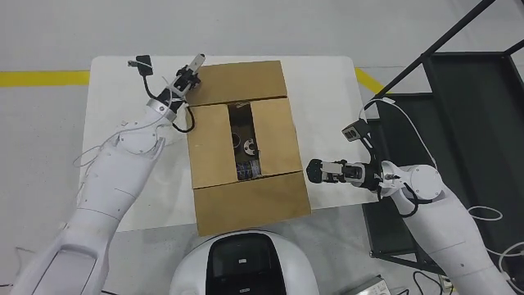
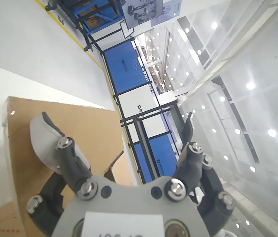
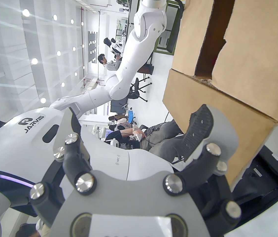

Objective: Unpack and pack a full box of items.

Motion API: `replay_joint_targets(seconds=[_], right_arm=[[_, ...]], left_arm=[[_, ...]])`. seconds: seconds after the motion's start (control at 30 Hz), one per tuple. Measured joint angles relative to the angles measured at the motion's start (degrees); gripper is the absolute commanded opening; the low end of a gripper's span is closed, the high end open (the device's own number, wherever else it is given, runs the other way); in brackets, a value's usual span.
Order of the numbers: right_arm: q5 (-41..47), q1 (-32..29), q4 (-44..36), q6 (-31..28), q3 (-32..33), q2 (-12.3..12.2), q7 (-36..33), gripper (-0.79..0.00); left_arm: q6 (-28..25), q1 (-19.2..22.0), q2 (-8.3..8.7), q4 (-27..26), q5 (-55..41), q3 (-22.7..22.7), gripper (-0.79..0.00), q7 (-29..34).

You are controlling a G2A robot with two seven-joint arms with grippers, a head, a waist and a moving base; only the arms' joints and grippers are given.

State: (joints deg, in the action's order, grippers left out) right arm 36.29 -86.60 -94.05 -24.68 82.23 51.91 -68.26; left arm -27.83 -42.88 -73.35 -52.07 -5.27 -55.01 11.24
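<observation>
On the white table [image 1: 327, 82] the cardboard box [image 1: 214, 143] sits in the middle, and I judge we are at the opening step. Its far flap [image 1: 246, 78] and near flap [image 1: 250, 203] lie spread outward. The two inner flaps lie nearly flat across the top, with a dark gap between them where items [image 1: 246, 154] show. Next I would need to lift those inner flaps aside by their free edges, one per arm, before anything can come out. My left pincer [image 1: 190, 74] is at the far flap's left end, spread wide and gripping nothing; one finger [image 2: 45, 131] lies over the cardboard, contact unclear. My right pincer [image 1: 313, 170] hangs just beside the box's near right corner, likewise wide and unladen.
</observation>
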Motion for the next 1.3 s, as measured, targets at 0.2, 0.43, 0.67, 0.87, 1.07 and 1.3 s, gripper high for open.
replay_joint_targets(seconds=[0.2,0.43,0.67,0.87,1.07,1.3], right_arm=[[0.0,0.0,0.0,0.0,0.0,0.0,0.0,0.000],[0.0,0.0,0.0,0.0,0.0,0.0,0.0,0.000],[0.0,0.0,0.0,0.0,0.0,0.0,0.0,0.000],[0.0,0.0,0.0,0.0,0.0,0.0,0.0,0.000],[0.0,0.0,0.0,0.0,0.0,0.0,0.0,0.000],[0.0,0.0,0.0,0.0,0.0,0.0,0.0,0.000]], left_arm=[[0.1,4.1,-2.18,9.4,2.5,3.0,0.000,-1.9],[-2.4,6.5,-3.27,16.8,4.3,4.3,0.000,3.1],[-5.3,7.5,-3.03,20.8,4.9,2.7,0.000,4.8],[-9.2,7.8,-2.48,20.3,0.6,-1.8,0.000,-1.5],[-13.8,5.0,-0.99,15.6,-6.7,-7.5,0.000,0.6],[-13.9,-3.7,2.21,4.8,-13.9,-15.6,0.000,9.3]])
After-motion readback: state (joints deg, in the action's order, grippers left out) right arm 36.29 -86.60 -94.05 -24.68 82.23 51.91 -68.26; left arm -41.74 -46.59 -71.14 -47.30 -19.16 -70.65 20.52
